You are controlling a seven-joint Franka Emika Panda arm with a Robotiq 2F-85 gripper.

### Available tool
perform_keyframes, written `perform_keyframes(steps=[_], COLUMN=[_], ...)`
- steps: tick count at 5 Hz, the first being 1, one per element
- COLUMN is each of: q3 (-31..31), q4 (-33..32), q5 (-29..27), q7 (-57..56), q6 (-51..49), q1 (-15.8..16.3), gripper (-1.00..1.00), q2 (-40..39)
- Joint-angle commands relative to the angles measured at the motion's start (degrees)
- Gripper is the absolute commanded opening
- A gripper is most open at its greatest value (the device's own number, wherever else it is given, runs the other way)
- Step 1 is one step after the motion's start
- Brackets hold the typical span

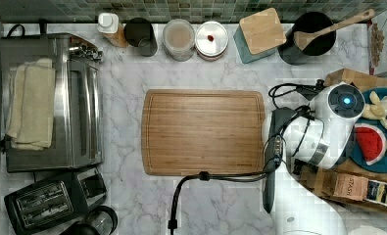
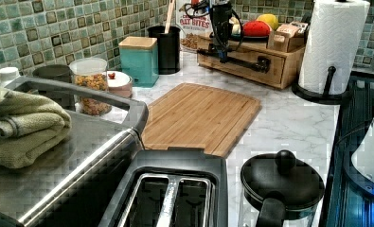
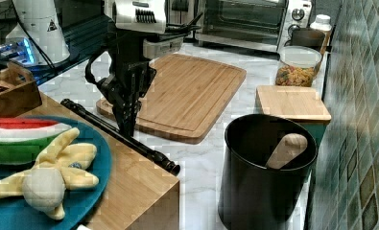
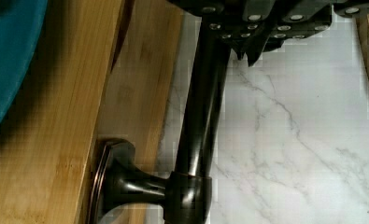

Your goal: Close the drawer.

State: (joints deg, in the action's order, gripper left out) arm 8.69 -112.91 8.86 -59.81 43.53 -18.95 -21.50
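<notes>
The end effector (image 3: 127, 120) sat at the dark handle (image 3: 144, 149) of the drawer (image 2: 241, 71), directly under the blue plate (image 3: 100, 167), likely to push it in. I could not tell whether it gripped the bar.

Bare marble strip (image 4: 294, 140) between drawer handle (image 4: 198, 121) and cutting board (image 3: 189, 93)

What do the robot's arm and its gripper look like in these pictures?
The arm has rounded white shells with a silver-grey band at a joint, and a dark round cap with a small blue light on top. Black cables loop along it. The gripper is black, with small silver screws above the jaws.
</notes>
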Motion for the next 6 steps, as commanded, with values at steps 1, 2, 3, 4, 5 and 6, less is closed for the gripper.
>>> perform_keyframes(steps=[1,2,3,4,5,6], q3=[9.66,10.06,10.08,10.58,10.64,10.63], q4=[6.07,6.06,6.06,6.05,6.05,6.05], q5=[2.28,2.08,2.07,1.81,1.77,1.78], q7=[0.4,0.23,0.26,0.07,0.04,0.06], q6=[-0.36,-0.33,-0.34,-0.31,-0.3,-0.31], q1=[-6.91,-6.55,-6.55,-6.08,-6.01,-6.03], gripper=[-1.0,-1.0,-1.0,-1.0,-1.0,-1.0], q2=[-0.27,-0.3,-0.32,-0.37,-0.38,-0.37])
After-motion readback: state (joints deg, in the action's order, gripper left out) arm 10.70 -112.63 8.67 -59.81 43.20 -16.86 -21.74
